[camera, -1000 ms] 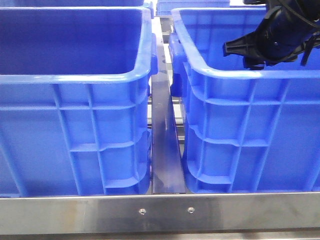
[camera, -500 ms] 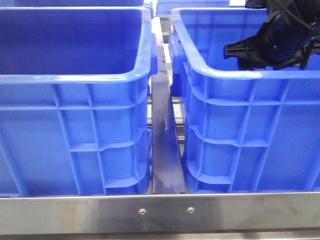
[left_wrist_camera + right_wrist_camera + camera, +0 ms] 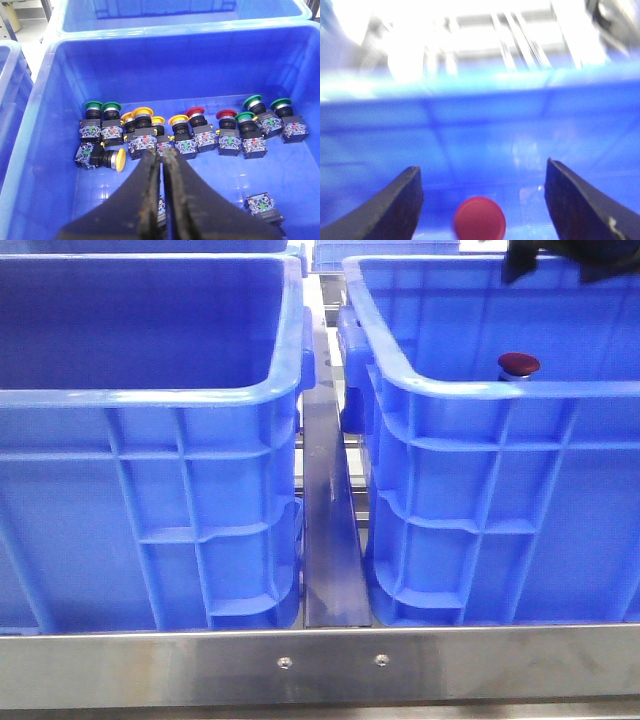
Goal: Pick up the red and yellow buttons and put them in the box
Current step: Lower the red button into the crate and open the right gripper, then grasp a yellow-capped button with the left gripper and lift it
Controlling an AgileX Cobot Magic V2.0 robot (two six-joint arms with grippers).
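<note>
A red button [image 3: 519, 365] stands inside the right blue box [image 3: 470, 390], its dark red cap just showing over the near rim. In the right wrist view the same red cap [image 3: 479, 218] lies below and between the wide-apart fingers of my right gripper [image 3: 482, 170], which is open and holds nothing. Only a dark part of the right arm [image 3: 545, 255] shows at the top edge of the front view. My left gripper [image 3: 162, 152] is shut and empty above a crate floor [image 3: 225, 180] with yellow buttons [image 3: 142, 112] and red buttons [image 3: 196, 112] in a row.
Green buttons [image 3: 93, 106] sit at both ends of that row. One yellow button [image 3: 119, 160] lies on its side, and a loose button body [image 3: 262, 205] lies apart. A second blue crate [image 3: 150, 395] stands left of the box, with a metal rail [image 3: 330, 540] between them.
The right gripper has risen from the box's rim level to the top edge of the front view. The red button now stands uncovered in the box.
</note>
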